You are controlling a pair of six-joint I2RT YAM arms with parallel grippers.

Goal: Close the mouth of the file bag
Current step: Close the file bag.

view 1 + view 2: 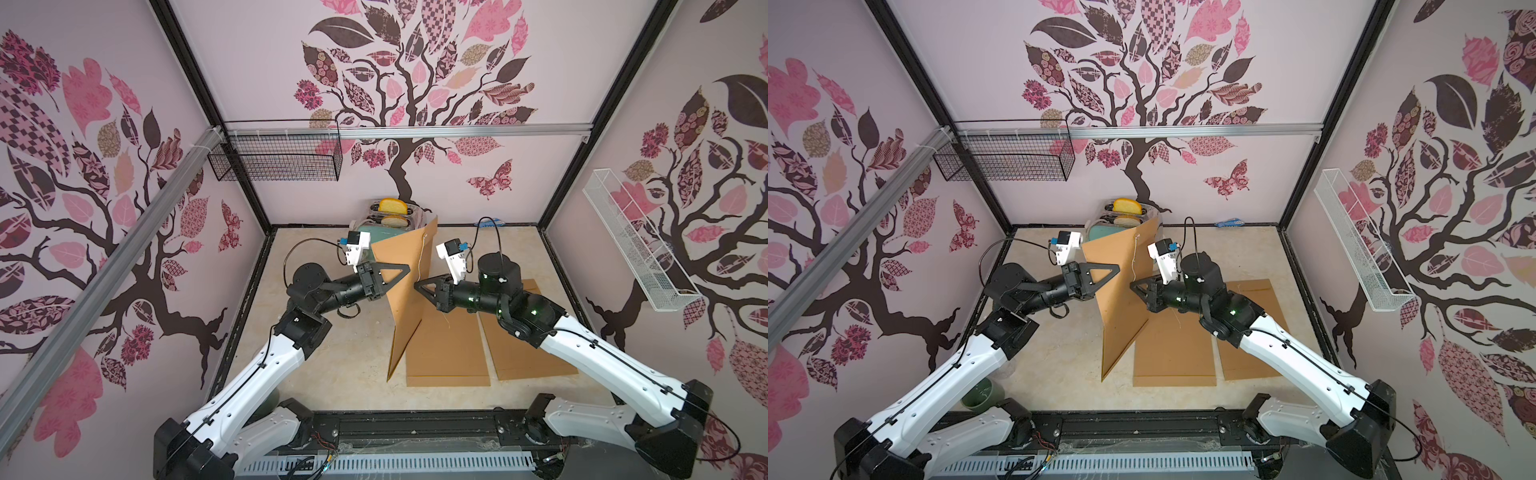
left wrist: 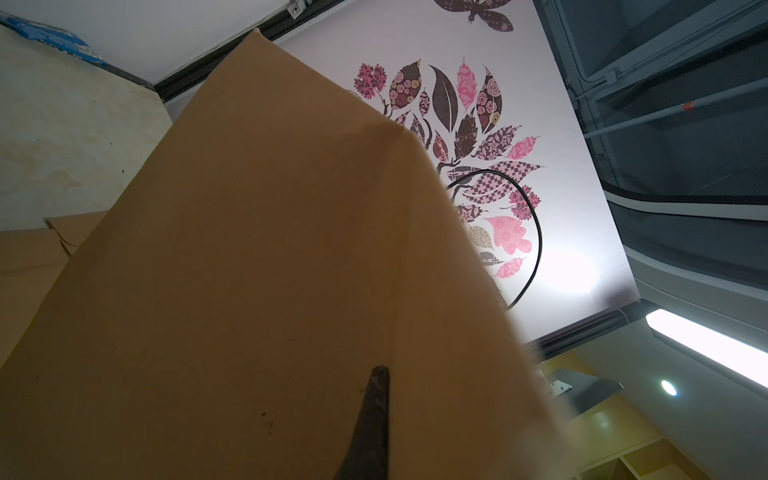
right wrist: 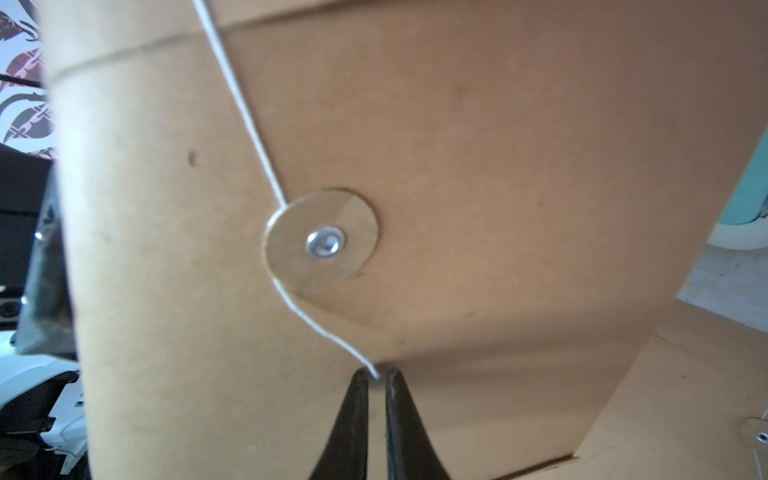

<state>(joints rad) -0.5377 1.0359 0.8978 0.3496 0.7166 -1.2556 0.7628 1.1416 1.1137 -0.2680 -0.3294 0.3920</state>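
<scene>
3 kraft file bags: 1 upright, 2 flat. L gripper pinches its edge; R gripper nips string, jaws nearly together.

Both arms reach forward from the near rail and bend inward at the elbow, their forearms pointing toward each other across the middle of the workspace. The left hand is held raised, its fingers pressed fully together, one dark fingertip showing in the left wrist view. The right hand sits slightly lower, facing the left one, tips near but apart. Its two black fingers stand nearly together, a narrow gap between them.
</scene>
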